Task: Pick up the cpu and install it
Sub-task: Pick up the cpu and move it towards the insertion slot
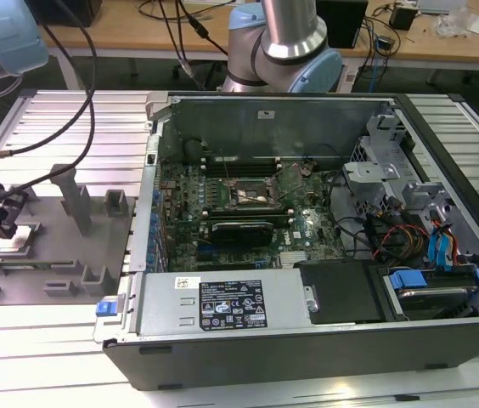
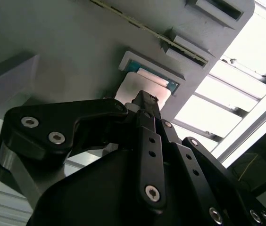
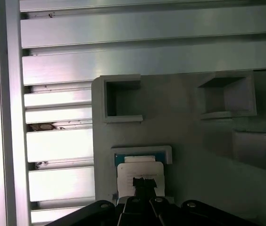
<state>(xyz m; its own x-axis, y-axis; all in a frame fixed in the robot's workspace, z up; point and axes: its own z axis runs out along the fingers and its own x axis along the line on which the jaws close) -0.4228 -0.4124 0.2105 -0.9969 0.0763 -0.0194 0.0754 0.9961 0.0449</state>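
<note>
The gripper (image 2: 145,101) has its 2 black fingers drawn together with no gap at the tips, and they hold nothing. The tip sits at the shiny top of the cpu (image 2: 132,88), though I cannot tell whether it touches. The cpu lies flat in a blue-edged recess of the grey holder plate (image 2: 76,47). In the exterior view the plate rests on the slatted table (image 1: 53,340) at the exterior view's left, right beside the open computer case (image 1: 307,357) with its green motherboard (image 1: 188,200).
</note>
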